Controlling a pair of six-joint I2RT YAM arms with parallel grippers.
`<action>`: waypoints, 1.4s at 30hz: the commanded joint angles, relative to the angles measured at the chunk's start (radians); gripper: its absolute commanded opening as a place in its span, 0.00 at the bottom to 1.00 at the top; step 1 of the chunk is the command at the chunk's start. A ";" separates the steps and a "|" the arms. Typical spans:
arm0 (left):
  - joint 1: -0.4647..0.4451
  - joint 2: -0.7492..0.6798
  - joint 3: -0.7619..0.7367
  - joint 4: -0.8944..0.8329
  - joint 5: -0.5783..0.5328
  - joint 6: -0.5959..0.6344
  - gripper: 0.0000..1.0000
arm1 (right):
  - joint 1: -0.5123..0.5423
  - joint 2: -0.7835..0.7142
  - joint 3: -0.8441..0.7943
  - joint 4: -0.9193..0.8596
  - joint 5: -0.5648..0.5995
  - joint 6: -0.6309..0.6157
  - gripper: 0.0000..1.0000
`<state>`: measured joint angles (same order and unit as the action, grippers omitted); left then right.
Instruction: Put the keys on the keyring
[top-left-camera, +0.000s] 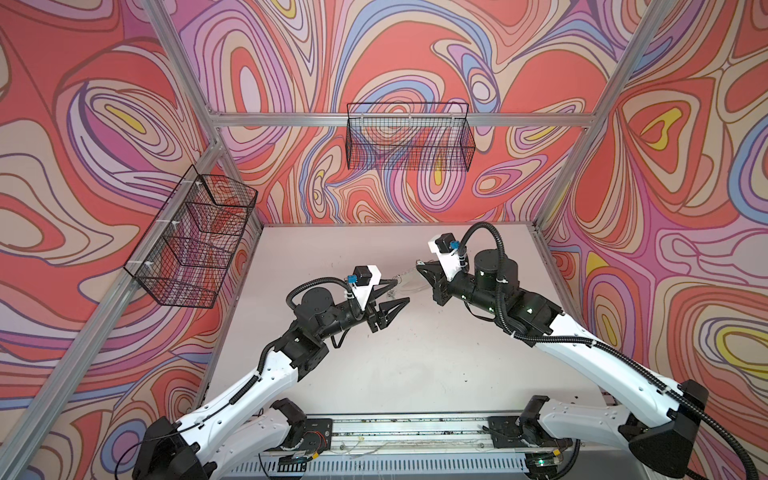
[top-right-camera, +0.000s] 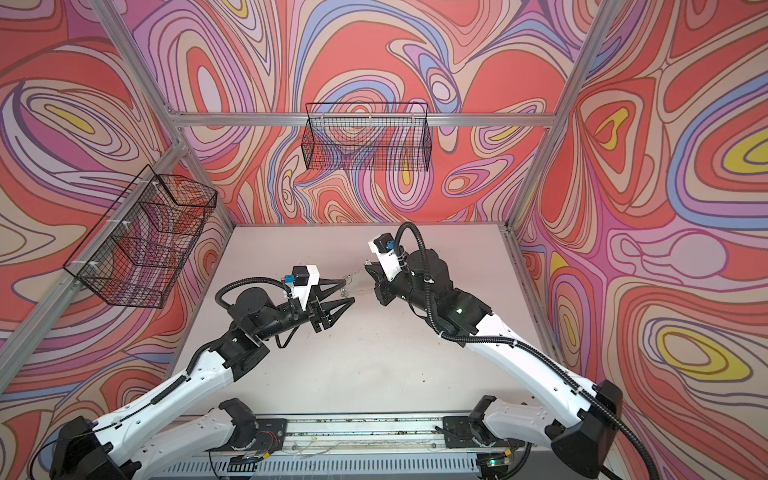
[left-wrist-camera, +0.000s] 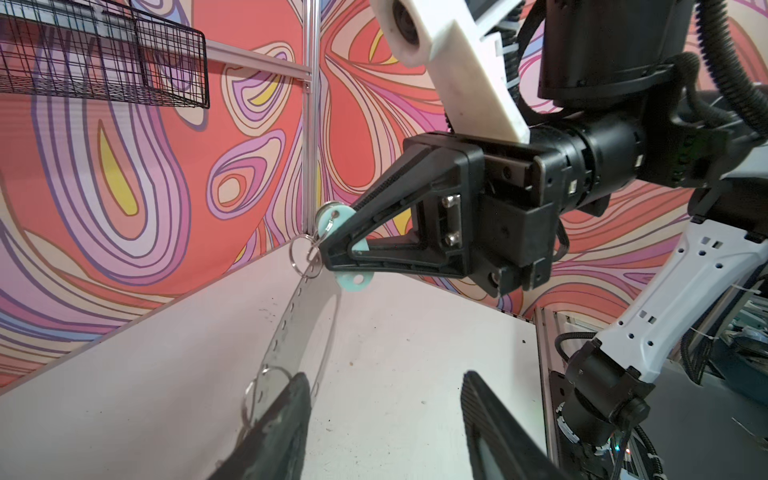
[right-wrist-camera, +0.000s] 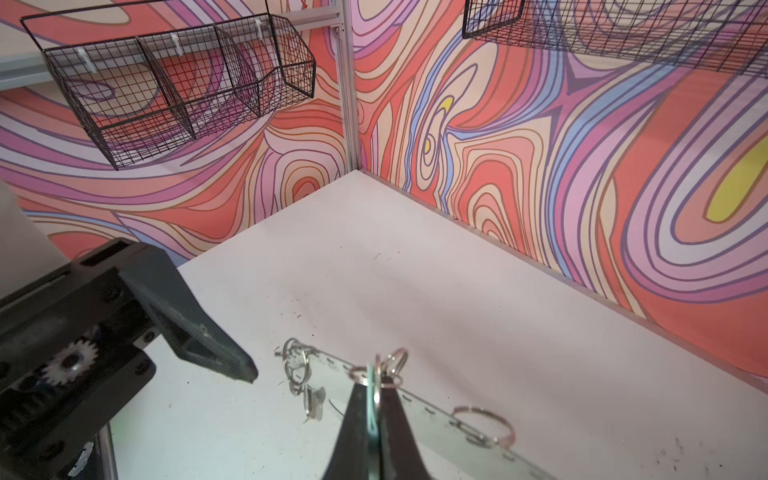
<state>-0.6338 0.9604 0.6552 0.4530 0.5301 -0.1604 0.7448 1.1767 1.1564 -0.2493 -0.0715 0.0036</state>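
Keyring (left-wrist-camera: 297, 328): pale perforated plate with small rings on its rim, over the table (top-left-camera: 415, 353) between both grippers. One key (right-wrist-camera: 312, 401) hangs from it. Right gripper (left-wrist-camera: 327, 254): clamped on mint tag (left-wrist-camera: 357, 281). Left gripper (left-wrist-camera: 386, 376): jaws apart, empty.

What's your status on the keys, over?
Left gripper open, beside the keyring. Right gripper shut on a mint tag at the keyring's rim. One key ringed to its end. Nothing blocking.

I can read no text, label, brand or number anywhere here. The mint key tag (left-wrist-camera: 354, 281) pinched in my right fingers (left-wrist-camera: 395, 187) shows only a plain face. The keyring (right-wrist-camera: 440, 432) carries small slots and metal rings.
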 joint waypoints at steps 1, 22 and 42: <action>-0.001 -0.020 -0.001 0.003 -0.028 0.012 0.61 | -0.004 0.014 0.046 -0.012 0.024 0.034 0.00; -0.001 -0.372 -0.106 -0.208 -0.416 0.036 0.64 | -0.099 0.373 0.031 0.179 0.033 -0.056 0.00; -0.001 -0.376 -0.120 -0.200 -0.458 0.053 0.66 | -0.125 0.547 -0.005 0.279 0.024 -0.066 0.00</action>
<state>-0.6342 0.5774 0.5388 0.2604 0.0803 -0.1162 0.6212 1.7813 1.2076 -0.0132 -0.0216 -0.0940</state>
